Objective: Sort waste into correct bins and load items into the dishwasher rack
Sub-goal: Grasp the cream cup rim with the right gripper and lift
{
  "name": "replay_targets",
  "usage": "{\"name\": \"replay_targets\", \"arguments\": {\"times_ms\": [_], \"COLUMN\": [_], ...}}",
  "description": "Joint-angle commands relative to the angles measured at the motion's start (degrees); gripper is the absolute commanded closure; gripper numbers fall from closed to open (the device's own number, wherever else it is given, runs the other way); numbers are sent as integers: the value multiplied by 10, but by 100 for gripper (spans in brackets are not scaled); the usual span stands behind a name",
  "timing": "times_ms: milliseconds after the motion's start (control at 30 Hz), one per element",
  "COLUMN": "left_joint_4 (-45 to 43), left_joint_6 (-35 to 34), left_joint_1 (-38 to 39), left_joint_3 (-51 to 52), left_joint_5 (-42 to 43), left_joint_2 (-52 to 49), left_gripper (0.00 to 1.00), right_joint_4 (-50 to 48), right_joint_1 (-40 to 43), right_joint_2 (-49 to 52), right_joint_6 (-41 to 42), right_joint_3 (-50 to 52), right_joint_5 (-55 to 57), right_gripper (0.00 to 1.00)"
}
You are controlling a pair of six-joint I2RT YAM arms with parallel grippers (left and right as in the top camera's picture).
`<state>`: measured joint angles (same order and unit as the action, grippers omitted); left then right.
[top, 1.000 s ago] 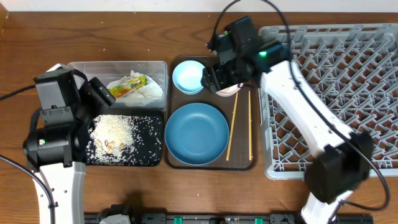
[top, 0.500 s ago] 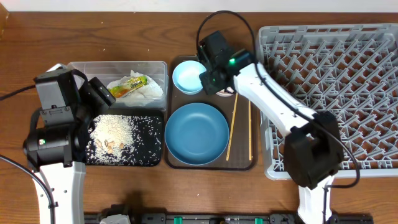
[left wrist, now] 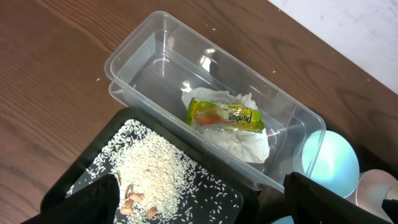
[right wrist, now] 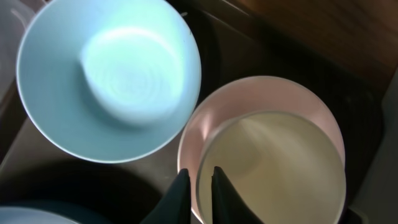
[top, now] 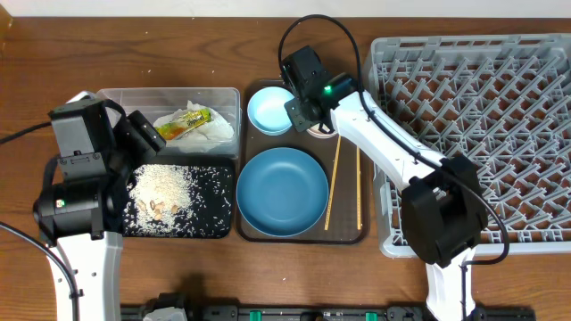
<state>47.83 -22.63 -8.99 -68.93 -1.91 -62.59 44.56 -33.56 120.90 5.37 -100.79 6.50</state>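
Right wrist view: the white cup [right wrist: 273, 168], nested in the pink cup [right wrist: 261, 93], runs off the bottom edge beside the right claw [right wrist: 200, 190]; whether the tips pinch its rim is unclear. The light-blue bowl [right wrist: 106, 74] left of the claw is blurred. Overhead, the claw hides most of both cups.

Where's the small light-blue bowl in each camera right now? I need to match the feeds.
Overhead: small light-blue bowl upper centre, in the brown tray's upper-left corner.
Left wrist: right edge, just past the clear tub's end.
Right wrist: fills the upper left.
Shared landmark: the pale pink cup beside it, in all three.
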Motion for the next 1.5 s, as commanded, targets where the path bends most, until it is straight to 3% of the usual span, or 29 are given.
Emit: {"name": "replay_targets", "arguments": {"times_ms": [0, 433, 533, 667, 967, 1200, 1467], "left_joint_4": [2, 2, 2, 1, 2, 1, 1], "left_joint_6": [3, 3, 3, 3, 3, 3, 3], "left_joint_1": [-3, -3, -3, -3, -3, -3, -3], "left_joint_3": [-6, -6, -6, -6, -6, -6, -6], "left_joint_5": [-7, -7, -7, -7, -7, -7, -7], "left_joint_2": [-3, -3, -3, -3, -3, -3, -3], "left_gripper": [13, 13, 13, 13, 13, 13, 13], "right_joint_4": [12, -5, -7, -21, -11, 1, 54], "right_joint_1": [-4, -4, -4, -4, 12, 106, 273], "right_joint_2": [7, 8, 8, 4, -94, -203, -187], "right_joint_6": [-3, -3, -3, -3, -4, -36, -108], "right_joint_3": [-9, 28, 28, 23, -24, -24, -21], "right_joint_5": [10, 10, 10, 13, 42, -162, -421], "right_gripper": [92, 91, 98, 99, 99, 99, 99]}}
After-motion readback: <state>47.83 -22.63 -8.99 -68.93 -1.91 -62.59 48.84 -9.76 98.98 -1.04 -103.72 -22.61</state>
